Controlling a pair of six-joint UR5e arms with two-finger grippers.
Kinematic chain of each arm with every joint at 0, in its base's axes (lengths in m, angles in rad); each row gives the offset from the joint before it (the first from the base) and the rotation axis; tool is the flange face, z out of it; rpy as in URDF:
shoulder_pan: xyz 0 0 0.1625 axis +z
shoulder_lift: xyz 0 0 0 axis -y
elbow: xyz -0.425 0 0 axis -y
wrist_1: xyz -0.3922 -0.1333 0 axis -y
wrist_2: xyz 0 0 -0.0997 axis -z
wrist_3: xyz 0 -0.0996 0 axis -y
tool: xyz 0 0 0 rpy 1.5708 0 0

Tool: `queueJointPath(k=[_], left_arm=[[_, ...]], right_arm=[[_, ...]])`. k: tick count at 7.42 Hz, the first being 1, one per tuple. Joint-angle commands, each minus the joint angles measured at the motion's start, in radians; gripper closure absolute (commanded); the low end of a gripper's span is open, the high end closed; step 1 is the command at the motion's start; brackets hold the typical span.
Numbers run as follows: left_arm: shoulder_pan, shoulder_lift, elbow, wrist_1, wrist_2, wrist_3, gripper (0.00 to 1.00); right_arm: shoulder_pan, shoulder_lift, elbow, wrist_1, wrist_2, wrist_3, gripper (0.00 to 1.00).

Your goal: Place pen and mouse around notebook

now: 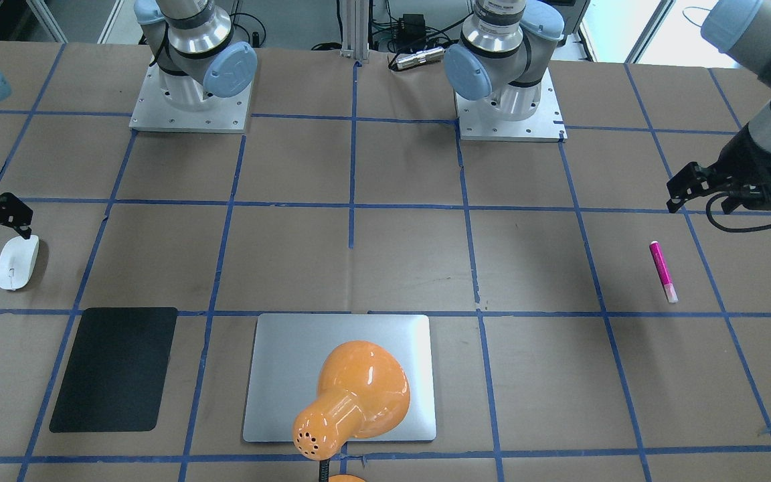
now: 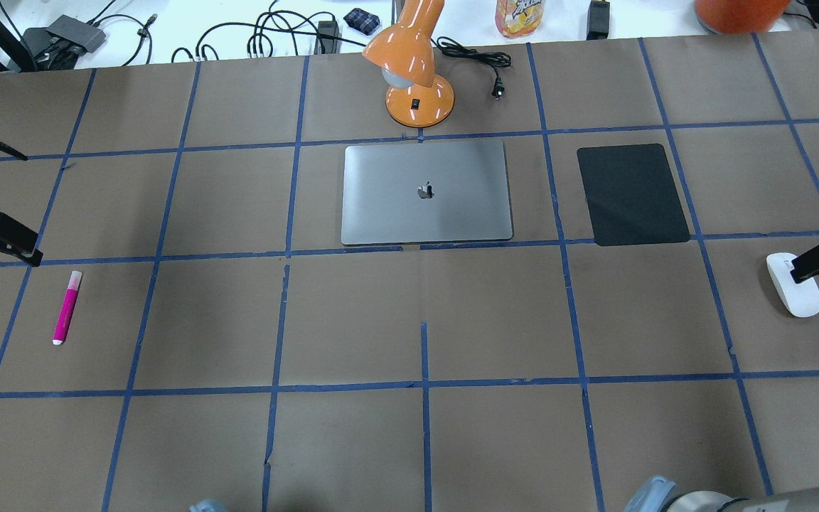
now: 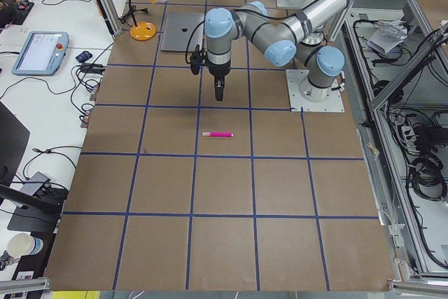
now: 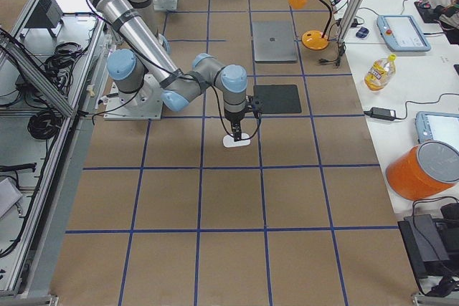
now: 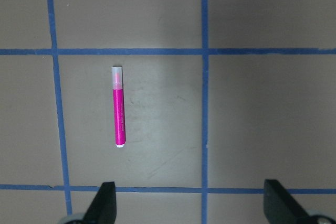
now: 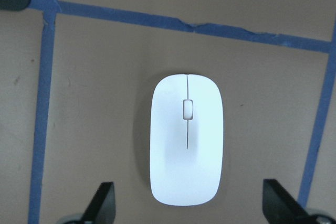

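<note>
The magenta pen (image 2: pixel 67 307) lies flat on the brown table at my left, its pale cap pointing away from me; the left wrist view shows the pen (image 5: pixel 119 106) ahead of the open left gripper (image 5: pixel 191 205), which hovers above and short of it. Far to my right, the white mouse (image 2: pixel 793 284) rests on the table. My right gripper (image 6: pixel 191 211) hangs open just over the mouse (image 6: pixel 186 139), its fingers spread wide of the near end. At the centre far side sits the silver notebook (image 2: pixel 426 192), closed and flat.
An orange desk lamp (image 2: pixel 409 71) stands just behind the notebook, its head leaning over it. A black mat (image 2: pixel 632 193) lies between the notebook and the mouse. A loose plug and cord (image 2: pixel 495 78) trail beside the lamp. Both arm bases (image 1: pixel 191 87) stand at the near edge.
</note>
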Motion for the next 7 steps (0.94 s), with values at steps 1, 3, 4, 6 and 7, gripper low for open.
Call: queueJointPath(k=[1,3,4,6,7], left_arm=[[0.053,-0.057,-0.147,0.233,-0.004,0.069,0.00],[0.056,-0.132,-0.143,0.268,-0.029,0.080,0.00],[0.056,-0.170,-0.143,0.312,-0.029,0.083,0.00],[0.067,-0.244,-0.140,0.385,-0.027,0.083,0.00],[0.068,-0.277,-0.142,0.435,-0.027,0.081,0.00]], right_arm=[[0.000,0.057,0.014,-0.043,-0.008,-0.067,0.00],[-0.002,0.109,0.019,-0.124,-0.005,-0.061,0.00],[-0.002,0.121,0.014,-0.129,-0.005,-0.058,0.00],[-0.002,0.127,0.016,-0.131,0.007,0.002,0.05],[-0.002,0.127,0.013,-0.126,0.007,0.014,0.17]])
